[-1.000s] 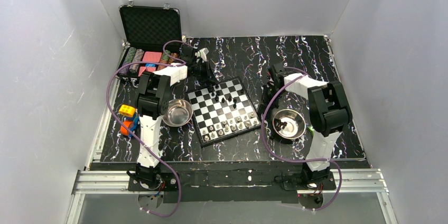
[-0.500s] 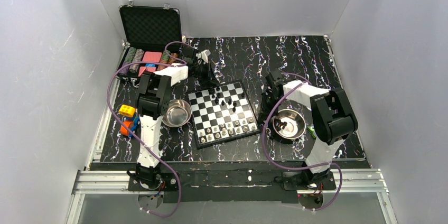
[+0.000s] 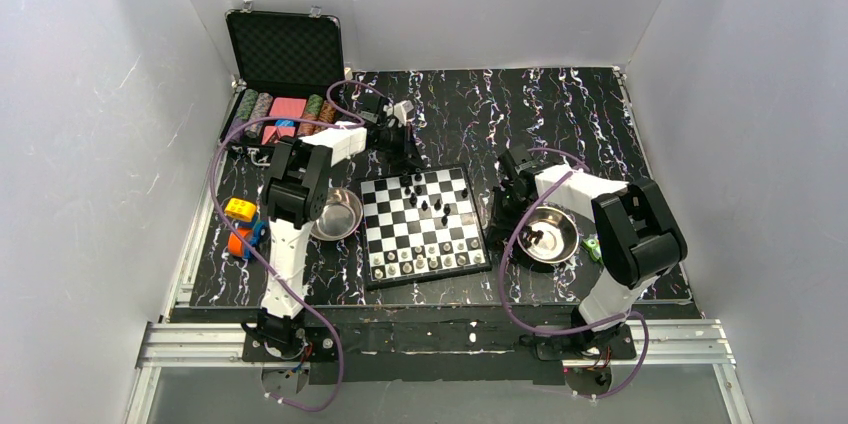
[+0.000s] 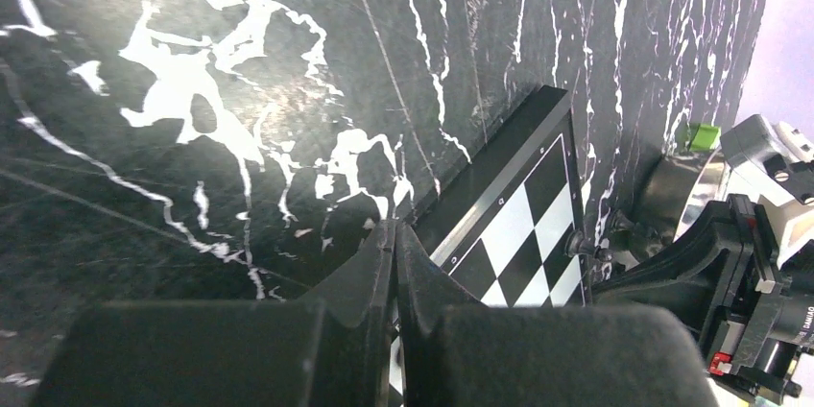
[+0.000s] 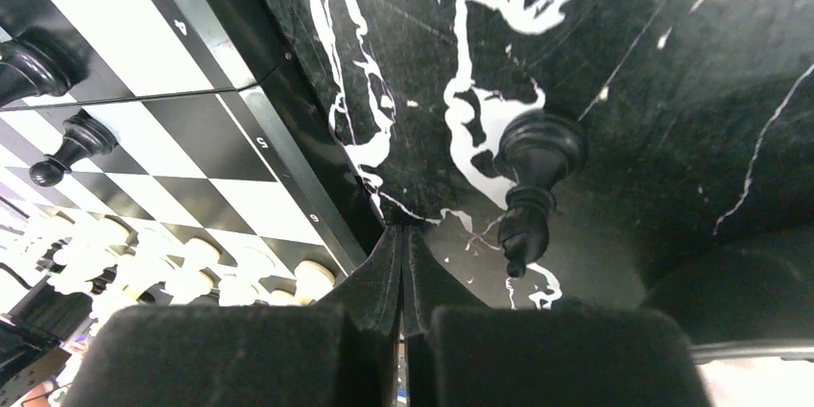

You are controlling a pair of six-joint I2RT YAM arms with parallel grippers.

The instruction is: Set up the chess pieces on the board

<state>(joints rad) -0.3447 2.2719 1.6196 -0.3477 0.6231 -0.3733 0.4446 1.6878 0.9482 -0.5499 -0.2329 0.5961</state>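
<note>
Over the last second the board (image 3: 400,236) has turned on the table (image 3: 560,114) from a clear slant to lie nearly square to the arms, and has slid a little nearer to them. The left gripper (image 3: 408,152) has shifted rightward along the far side, and the right arm has folded in closer.

Both grippers are pinched fully together and hold nothing. The left gripper (image 4: 395,231) has its tips at about the middle of the board's far edge, right at the black rim (image 4: 499,181). The right gripper (image 5: 401,236) has its tips against the board's right edge (image 5: 288,153).

Black chess pieces (image 3: 432,202) stand loosely over the far half of the board, not in rows. Pale pieces (image 3: 430,256) fill the two near rows. One black piece (image 5: 534,177) stands upright on the table just beside the right edge, off the board. A steel bowl (image 3: 345,202) sits left of the board. Another bowl (image 3: 572,227) on the right holds a dark piece (image 3: 537,237).
</note>
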